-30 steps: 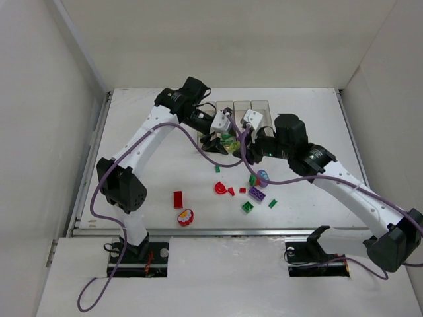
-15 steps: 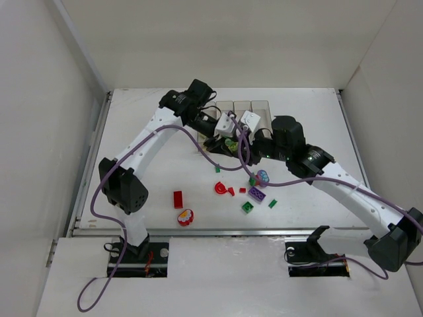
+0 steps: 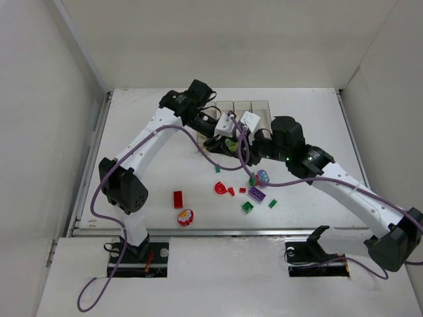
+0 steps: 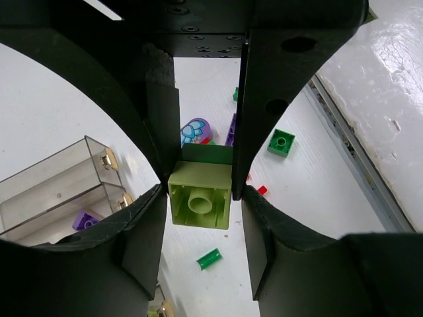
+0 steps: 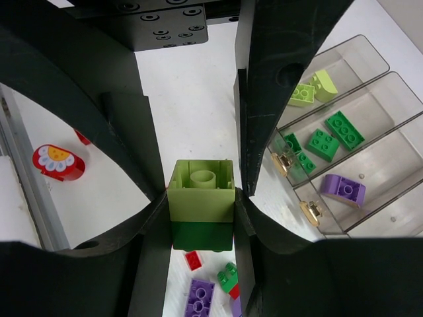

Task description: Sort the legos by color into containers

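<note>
My left end effector (image 4: 201, 193) and right end effector (image 5: 201, 210) both clench 1 yellow-green plastic brick (image 4: 200, 212) stacked on a dark-green brick (image 5: 201, 236).

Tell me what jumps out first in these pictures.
The left tool and right tool both clamp one yellow-green-on-dark-green brick stack, just in front of the clear bins. Those bins hold yellow-green, green and purple pieces, while loose legos lie scattered nearer the arm bases.
</note>
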Controlling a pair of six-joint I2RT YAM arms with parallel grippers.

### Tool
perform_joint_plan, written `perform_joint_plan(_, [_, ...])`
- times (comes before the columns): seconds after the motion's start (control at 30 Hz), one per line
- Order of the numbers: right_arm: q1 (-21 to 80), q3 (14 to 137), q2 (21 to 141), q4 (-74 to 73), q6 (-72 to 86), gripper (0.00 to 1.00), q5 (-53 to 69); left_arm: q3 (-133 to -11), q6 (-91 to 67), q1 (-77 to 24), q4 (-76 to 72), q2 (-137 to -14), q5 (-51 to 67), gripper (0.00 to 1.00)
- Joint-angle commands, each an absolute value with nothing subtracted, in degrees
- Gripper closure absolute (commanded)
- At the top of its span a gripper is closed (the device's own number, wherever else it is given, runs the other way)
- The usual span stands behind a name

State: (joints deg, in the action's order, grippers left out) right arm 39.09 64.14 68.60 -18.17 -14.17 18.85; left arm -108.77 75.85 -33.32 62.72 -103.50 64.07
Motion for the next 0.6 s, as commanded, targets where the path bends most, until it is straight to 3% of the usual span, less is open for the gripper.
perform_joint_plan(0.0, [39.81,65.74,66.98,-19.68,-16.61,0.98,19.16,-108.98,75.94,-33.66,64.95,-102.13,65.05,0.79])
perform_joint_plan(0.03, [39.81,65.74,66.45,-19.69,-17.22,0.98,19.16,-109.51,75.94,-33.66,64.95,-102.13,64.17,0.61])
perform_joint_plan(0.1, [39.81,65.74,65.92,-20.39,-17.23,0.98,18.02,-109.51,75.94,-33.66,64.95,-102.13,63.64,0.45])
perform_joint_plan(0.37, [39.81,65.74,65.30,-21.45,-17.84,0.98,18.02,-109.51,78.22,-32.52,64.95,-102.13,64.50,0.51])
perform_joint_plan(0.57, [39.81,66.36,66.53,-20.92,-17.84,0.98,19.34,-108.98,78.22,-33.57,64.95,-102.66,65.83,0.50])
